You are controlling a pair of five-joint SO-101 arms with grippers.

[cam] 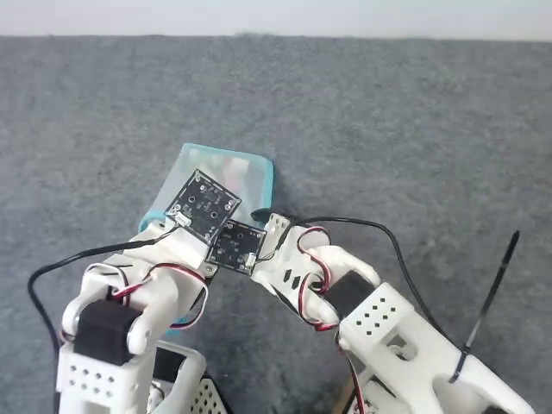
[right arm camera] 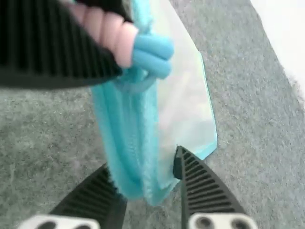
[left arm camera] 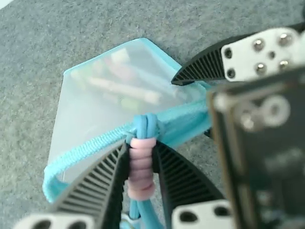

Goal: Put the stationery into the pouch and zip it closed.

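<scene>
Now at the zip: your left pincer (left arm camera: 140, 148) is clamped on the pink pull (left arm camera: 141, 167), and your right pincer (right arm camera: 143, 167) is closing on the teal end of the pouch (left arm camera: 95, 109). The pouch is held above the grey surface (cam: 388, 129) with the stationery (left arm camera: 119, 86) visible inside. Draw the pull straight along the zip line with the fabric taut against the right-hand anchor; slack would likely jam the slider.

Overhead plus wrist close-ups of pouch (cam: 246, 177)

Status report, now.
Left gripper shut on zipper pull. Right gripper closing on pouch end. Stationery inside, pull midway along zip.
</scene>
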